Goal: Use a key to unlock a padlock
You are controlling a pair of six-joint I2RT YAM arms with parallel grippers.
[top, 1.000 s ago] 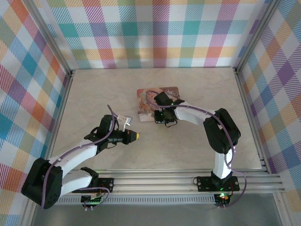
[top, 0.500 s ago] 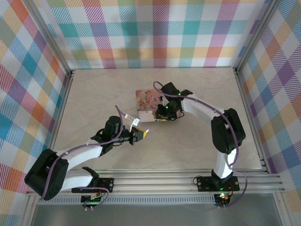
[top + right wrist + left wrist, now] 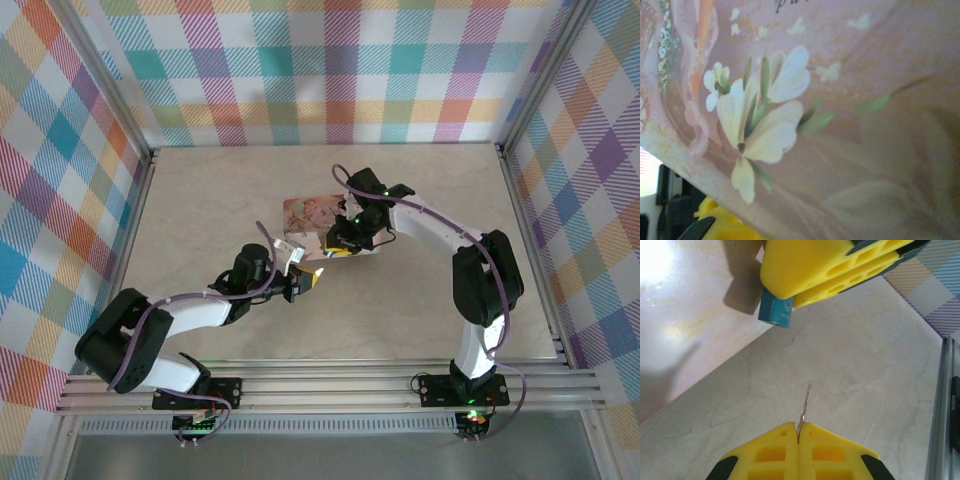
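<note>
At the bottom of the left wrist view, nearest the camera, your left gripper (image 3: 798, 429) had its yellow fingers pressed flat together, with the key (image 3: 804, 407) pinched in the seam and its thin blade sticking out ahead. Beyond the blade lay a stretch of bare table (image 3: 865, 365), so the key was well apart from the lock and touching nothing. Farther on, the padlock (image 3: 774, 311) showed as a small blue block poking out from the tips of your right gripper (image 3: 790, 287), whose fingers looked clamped on it. I could not make out the shackle or the keyhole, nor whether the lock hung from anything. Behind it sat the pink floral tin (image 3: 685, 325), tilted.

By my reading you were about halfway. Both pieces were in hand and facing each other, but the key had not been lined up, inserted or turned, and nothing suggested the lock had opened. The blade seemed to point a little to the right of the blue body, so some aiming was probably left.

From above, your left arm (image 3: 190, 312) lay low and stretched from its base toward the table's middle, its gripper (image 3: 308, 280) aimed up and to the right. Your right arm (image 3: 440, 232) rose from its base, folded at the elbow and reached back leftward, its gripper (image 3: 338, 247) just beside the tin (image 3: 308, 210).
</note>
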